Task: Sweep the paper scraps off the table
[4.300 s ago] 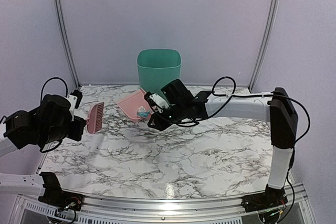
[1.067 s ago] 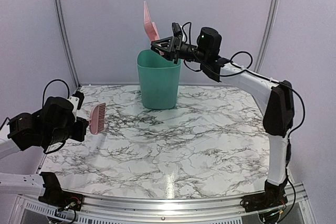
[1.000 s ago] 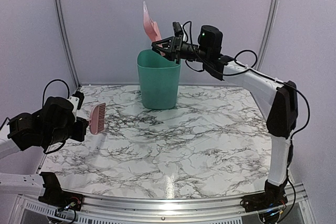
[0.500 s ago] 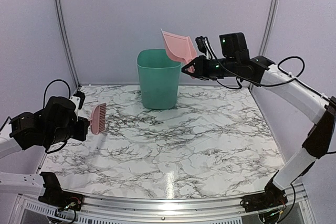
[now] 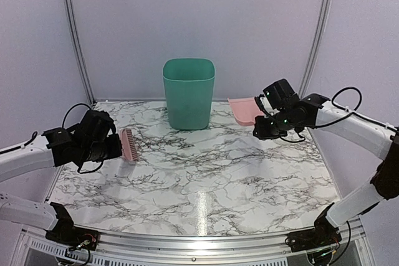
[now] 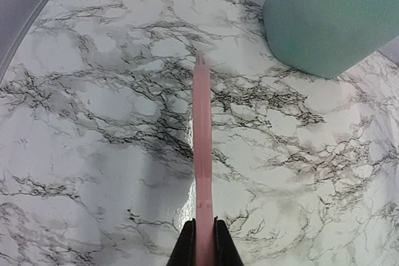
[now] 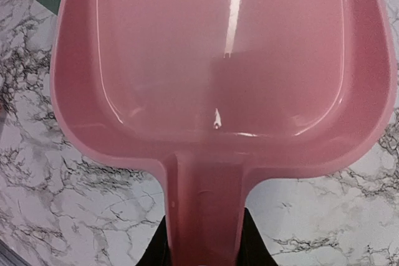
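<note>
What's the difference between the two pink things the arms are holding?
The brush is a narrow, toothed comb shape; the dustpan is a wide, shallow scoop. The dustpan is clearly bigger than the brush. The brush is on the left, the dustpan on the right. Both are pink, each gripped at one end.

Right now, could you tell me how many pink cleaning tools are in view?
2. The brush sits in the left gripper at the table's left side; the dustpan sits in the right gripper, right of the bin. None seems hidden.
</note>
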Tool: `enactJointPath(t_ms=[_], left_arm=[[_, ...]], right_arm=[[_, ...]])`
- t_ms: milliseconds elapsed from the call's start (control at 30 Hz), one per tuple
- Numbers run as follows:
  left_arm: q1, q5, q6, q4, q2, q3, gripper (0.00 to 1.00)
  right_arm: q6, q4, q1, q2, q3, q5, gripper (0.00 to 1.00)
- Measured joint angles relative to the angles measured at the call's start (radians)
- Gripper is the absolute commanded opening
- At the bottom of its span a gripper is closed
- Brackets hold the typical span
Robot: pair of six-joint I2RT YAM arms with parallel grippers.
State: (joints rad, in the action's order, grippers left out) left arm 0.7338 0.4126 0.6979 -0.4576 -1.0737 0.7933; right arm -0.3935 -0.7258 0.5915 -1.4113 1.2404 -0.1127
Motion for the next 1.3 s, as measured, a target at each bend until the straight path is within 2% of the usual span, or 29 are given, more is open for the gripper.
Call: enactJointPath(t_ms=[300, 433, 533, 667, 733, 900, 1033, 1100, 1200, 1300], left_arm=[[-0.046, -0.106, 0.213, 0.241, -0.089, -0.083, 0.04], [-0.054, -0.147, 0.267, 0.367, -0.147, -0.134, 0.03], [-0.055, -0.169, 0.29, 0.428, -0.186, -0.142, 0.03], [-0.055, -0.19, 0.313, 0.492, -0.201, -0.158, 0.03], [-0.055, -0.196, 0.326, 0.514, -0.2, -0.178, 0.03], [-0.055, -0.211, 0.367, 0.579, -0.19, -0.261, 0.04], [-0.057, -0.214, 0.386, 0.613, -0.162, -0.301, 0.1], [-0.057, -0.212, 0.394, 0.615, -0.152, -0.316, 0.15], [-0.057, -0.209, 0.402, 0.61, -0.146, -0.34, 0.3], [-0.058, -0.208, 0.424, 0.594, -0.147, -0.378, 0.37]], right_arm=[[-0.006, 0.042, 0.0, -0.128, -0.157, 0.051, 0.0], [-0.006, 0.066, -0.001, -0.2, -0.191, 0.083, 0.09], [-0.006, 0.089, -0.003, -0.241, -0.201, 0.117, 0.23], [-0.007, 0.115, -0.008, -0.265, -0.222, 0.15, 0.49], [-0.008, 0.126, -0.008, -0.267, -0.239, 0.156, 0.58], [-0.009, 0.13, -0.008, -0.263, -0.267, 0.16, 0.69], [-0.009, 0.13, -0.008, -0.249, -0.267, 0.16, 0.79], [-0.008, 0.129, -0.008, -0.239, -0.267, 0.16, 0.83], [-0.005, 0.122, -0.008, -0.213, -0.26, 0.159, 0.91], [0.003, 0.111, -0.008, -0.182, -0.237, 0.152, 0.97]])
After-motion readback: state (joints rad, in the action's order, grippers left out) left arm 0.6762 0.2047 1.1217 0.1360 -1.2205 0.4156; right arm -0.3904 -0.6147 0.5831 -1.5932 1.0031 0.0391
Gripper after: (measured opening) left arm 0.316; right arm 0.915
